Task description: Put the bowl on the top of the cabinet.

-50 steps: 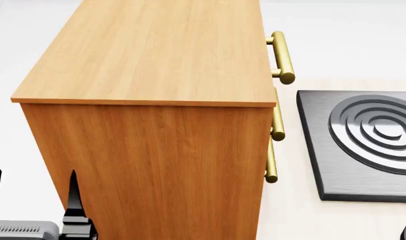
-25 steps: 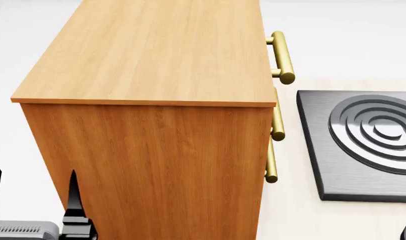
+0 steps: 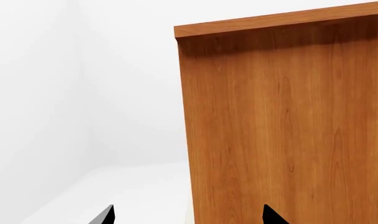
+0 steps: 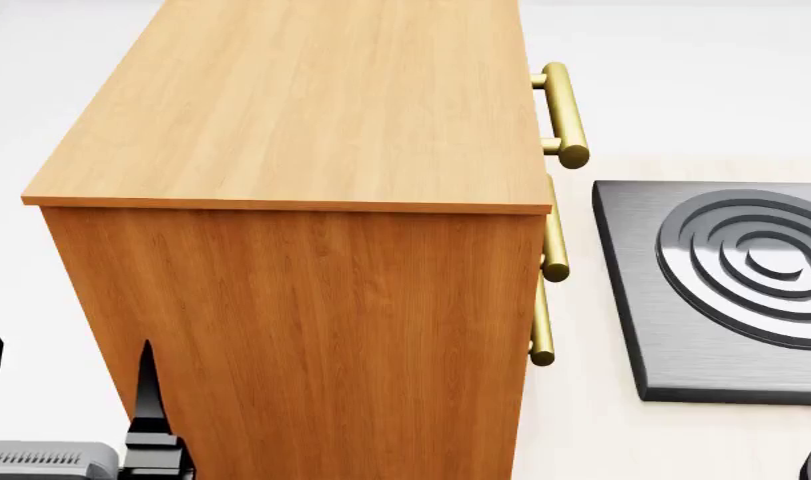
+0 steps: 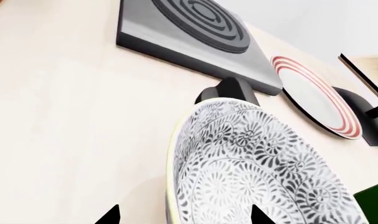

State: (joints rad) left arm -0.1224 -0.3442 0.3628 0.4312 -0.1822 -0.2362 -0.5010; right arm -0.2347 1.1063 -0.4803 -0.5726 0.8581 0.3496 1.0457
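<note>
The bowl [image 5: 257, 168], white with a fine grey speckled pattern and a pale rim, fills the right wrist view and sits upright in front of a black object [image 5: 229, 88] on the pale table. My right gripper [image 5: 183, 215] is open, its two black tips straddling the bowl's rim with wide gaps. The head view does not show the bowl. The orange-brown cabinet [image 4: 325, 110] fills the head view, its flat top bare. My left gripper [image 4: 65, 385] stands open low beside the cabinet's side panel [image 3: 282, 116], holding nothing.
A dark grey slab with raised concentric rings [image 4: 725, 280] lies on the table right of the cabinet. Brass bar handles [image 4: 563, 115] stick out from the cabinet's right face. A white plate with red rings [image 5: 316, 98] lies flat beyond the bowl.
</note>
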